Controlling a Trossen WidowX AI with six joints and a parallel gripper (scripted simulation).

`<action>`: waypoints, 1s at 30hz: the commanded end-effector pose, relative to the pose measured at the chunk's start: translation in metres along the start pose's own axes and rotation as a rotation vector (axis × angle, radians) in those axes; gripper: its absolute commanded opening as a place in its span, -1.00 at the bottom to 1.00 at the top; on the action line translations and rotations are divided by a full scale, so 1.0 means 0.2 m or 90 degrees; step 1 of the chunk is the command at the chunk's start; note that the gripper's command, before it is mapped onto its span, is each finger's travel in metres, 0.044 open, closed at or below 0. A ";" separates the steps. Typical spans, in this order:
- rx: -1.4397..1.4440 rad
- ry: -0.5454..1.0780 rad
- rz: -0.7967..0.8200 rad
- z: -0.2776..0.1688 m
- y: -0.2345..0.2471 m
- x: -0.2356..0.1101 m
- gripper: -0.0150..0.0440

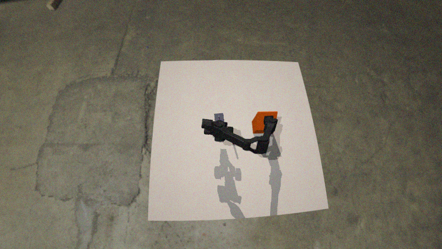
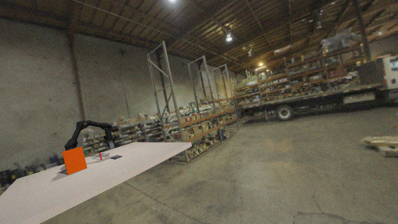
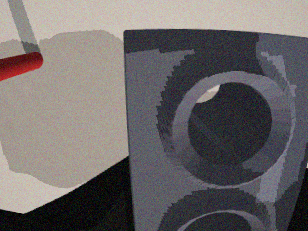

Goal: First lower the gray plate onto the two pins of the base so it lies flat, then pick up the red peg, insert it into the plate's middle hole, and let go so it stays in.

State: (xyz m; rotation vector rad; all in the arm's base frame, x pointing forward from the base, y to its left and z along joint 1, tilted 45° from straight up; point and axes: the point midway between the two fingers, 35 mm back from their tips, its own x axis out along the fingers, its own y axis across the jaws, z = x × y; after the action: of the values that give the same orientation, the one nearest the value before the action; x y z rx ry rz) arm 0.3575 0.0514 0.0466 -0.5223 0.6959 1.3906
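A gray plate [image 3: 153, 160], a red peg [image 3: 19, 65], an orange block [image 1: 259, 122] and a white tabletop [image 1: 191, 173] are seen.

The arm [image 1: 244, 140] reaches out bent at the elbow, wrist turned down, jaws clamped on the gray plate [image 3: 206, 140].

Matt gray plate [image 3: 213, 140], smooth red peg [image 3: 19, 66], matt white table top [image 1: 191, 92], rough concrete floor [image 1: 77, 123]

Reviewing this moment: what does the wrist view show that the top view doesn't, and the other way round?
Only the wrist view shows the plate's round holes up close and one end of the red peg. Only the top view shows the whole arm, the orange block and the white mat's edges. Only the wrist view shows the gray plate held in the closed gripper.
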 end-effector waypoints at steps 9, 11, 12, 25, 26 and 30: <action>-0.005 -0.002 -0.003 0.00 0.02 -0.20 -0.49; -0.005 -0.002 -0.003 0.00 0.02 -0.20 -0.49; -0.006 -0.002 -0.003 0.00 0.02 -0.20 -0.49; -0.033 0.000 -0.004 -0.17 -0.02 -0.10 -0.49; -0.035 0.001 -0.004 -0.19 -0.02 -0.10 -0.49; -0.044 0.002 -0.004 -0.24 -0.03 -0.07 -0.49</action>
State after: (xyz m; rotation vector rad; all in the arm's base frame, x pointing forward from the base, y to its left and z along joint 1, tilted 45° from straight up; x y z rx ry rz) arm 0.3575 0.0108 0.0353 -0.5745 0.6501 1.4029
